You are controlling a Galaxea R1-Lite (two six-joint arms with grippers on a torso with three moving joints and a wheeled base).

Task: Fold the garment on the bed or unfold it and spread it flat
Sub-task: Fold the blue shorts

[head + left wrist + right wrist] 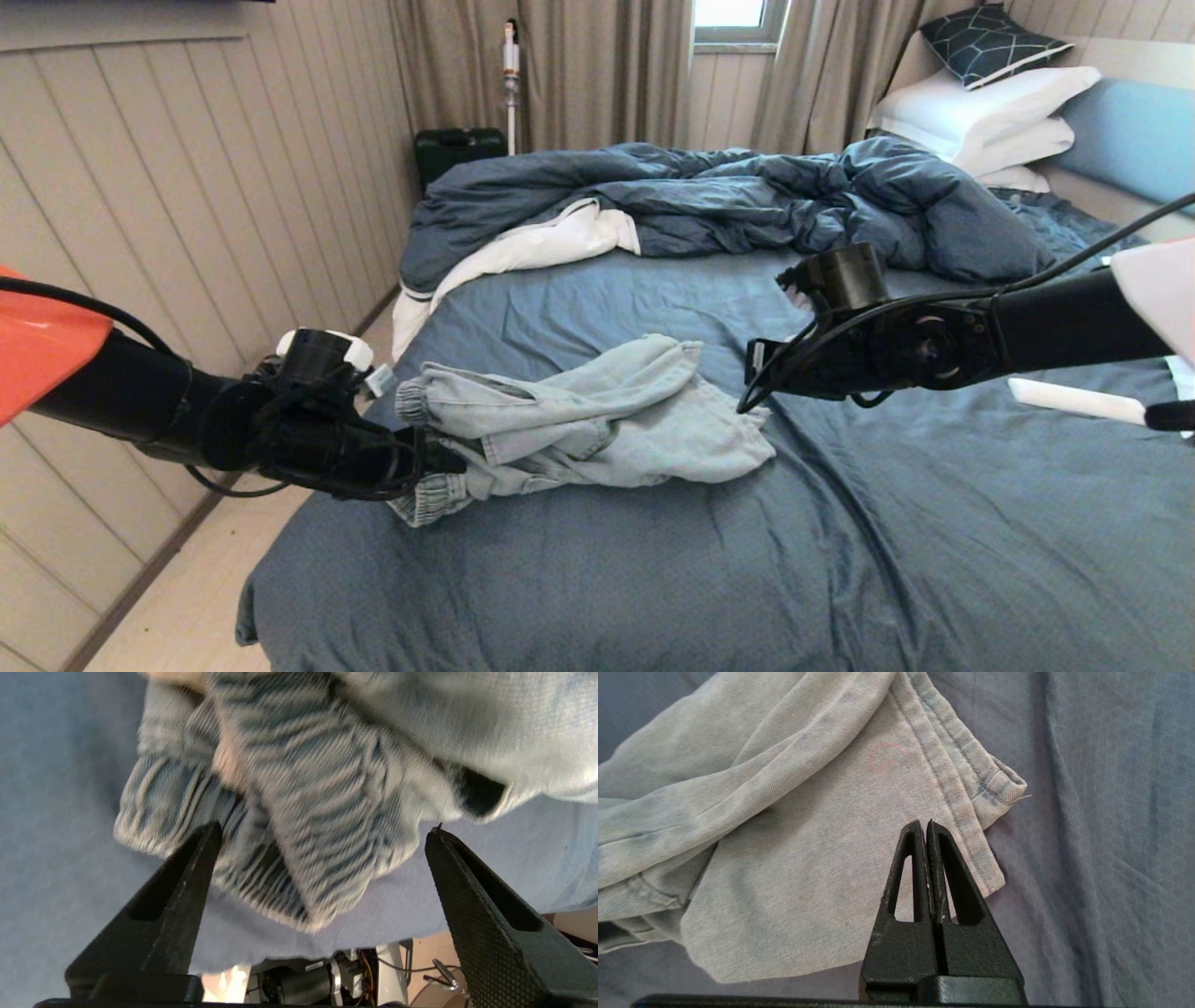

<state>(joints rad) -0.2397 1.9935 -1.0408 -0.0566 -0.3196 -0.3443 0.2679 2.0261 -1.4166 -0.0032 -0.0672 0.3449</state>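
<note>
Two tools: left tool [322,830] gaping wide, empty, at the waistband; right tool [927,828] pinched shut, empty, above the hem. One garment [597,420], crumpled between them on one bed [840,560].

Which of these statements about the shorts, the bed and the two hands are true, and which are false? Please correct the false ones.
1. The left hand is open, with the gathered waistband of the shorts between its fingers. True.
2. The right hand is open wide. False: its fingers are pressed together, with no cloth between them.
3. The shorts lie spread flat. False: they lie bunched and partly folded over on the sheet of the bed.
4. The right hand is at the hem end of the shorts, away from the waistband. True.
5. The dark blue duvet covers the shorts. False: it is heaped farther up the bed, apart from them.
</note>
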